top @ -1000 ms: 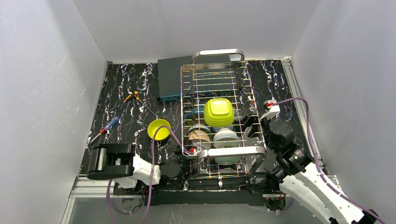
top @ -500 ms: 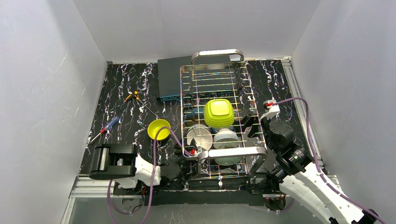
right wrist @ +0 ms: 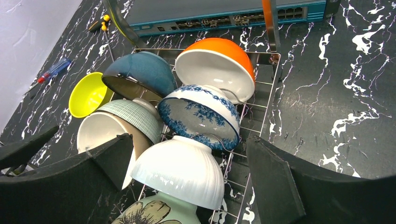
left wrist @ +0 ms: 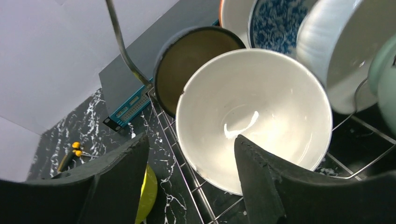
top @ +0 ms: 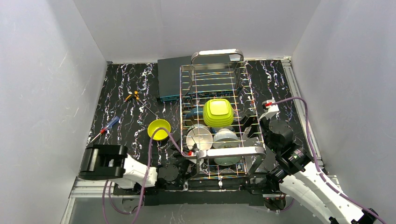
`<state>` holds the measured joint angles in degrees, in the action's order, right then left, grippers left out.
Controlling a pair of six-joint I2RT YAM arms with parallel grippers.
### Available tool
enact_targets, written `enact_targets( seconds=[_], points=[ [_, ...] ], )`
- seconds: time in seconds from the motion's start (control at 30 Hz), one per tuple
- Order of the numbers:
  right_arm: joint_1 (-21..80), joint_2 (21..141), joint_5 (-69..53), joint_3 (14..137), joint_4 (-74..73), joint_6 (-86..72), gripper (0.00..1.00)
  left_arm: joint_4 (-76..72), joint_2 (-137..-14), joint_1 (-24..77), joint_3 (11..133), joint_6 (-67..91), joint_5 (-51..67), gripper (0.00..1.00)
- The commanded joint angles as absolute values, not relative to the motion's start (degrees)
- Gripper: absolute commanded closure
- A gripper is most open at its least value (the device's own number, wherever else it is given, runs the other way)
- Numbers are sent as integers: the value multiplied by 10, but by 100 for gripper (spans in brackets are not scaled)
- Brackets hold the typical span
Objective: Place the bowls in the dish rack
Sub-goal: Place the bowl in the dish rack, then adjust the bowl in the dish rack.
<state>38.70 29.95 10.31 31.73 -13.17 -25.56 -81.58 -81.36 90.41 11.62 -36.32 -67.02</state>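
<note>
The steel dish rack (top: 245, 151) holds several bowls. My left gripper (left wrist: 189, 179) is open at the rack's near-left corner. Its fingers straddle the lower rim of a beige bowl with a white inside (left wrist: 254, 116), which leans on the wires. Behind it are a dark bowl (left wrist: 196, 60) and a blue-patterned bowl (left wrist: 278, 23). A lime squarish bowl (top: 218, 113) lies on the upper tier. A lime-yellow round bowl (top: 159, 129) sits on the table, left of the rack. My right gripper (right wrist: 187, 177) is open at the rack's right side, looking over a white ribbed bowl (right wrist: 180, 170) and touching nothing.
A flat dark-teal box (top: 173, 77) lies behind the rack's left end. A red-and-blue screwdriver (top: 105, 129) and a small yellow-handled tool (top: 133, 96) lie on the black marbled table at the left. White walls close in on three sides.
My left gripper has opened and let go of the beige bowl, which now rests in the rack with its white inside turned up. The left arm's elbow has swung left. The right arm is still.
</note>
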Motion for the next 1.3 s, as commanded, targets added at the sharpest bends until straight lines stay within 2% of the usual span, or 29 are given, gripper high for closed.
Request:
enact_targets(
  seconds=[0.0,0.07,0.2,0.3,0.47,0.5,0.57,0.7,0.87,1.13,1.27],
  points=[
    [388,299,101,340,-107,-250,1,-762,-722,921,106,-270,-721,28],
    [388,299,101,339,-106,-251,1,-679,-666,923,103,-214,-713,15],
    [388,300,98,336,-101,-254,1,-443,-536,922,114,-70,-681,2],
    [388,302,95,334,-100,-255,1,-364,-460,922,108,-8,-676,2],
    [388,304,94,335,-100,-256,1,-120,-331,921,147,185,-627,2],
    [388,304,95,335,-100,-256,1,-5,-317,919,171,253,-624,2],
    [388,305,94,334,-100,-256,1,113,-301,904,215,349,-612,2],
    [388,307,91,327,-93,-262,1,234,-319,853,279,392,-503,2],
    [388,312,85,323,-87,-266,1,232,-380,692,318,403,-263,3],
    [388,309,90,326,-96,-263,1,160,-475,489,331,434,9,7],
    [388,311,88,324,-95,-263,1,93,-500,429,317,435,132,20]
  ],
)
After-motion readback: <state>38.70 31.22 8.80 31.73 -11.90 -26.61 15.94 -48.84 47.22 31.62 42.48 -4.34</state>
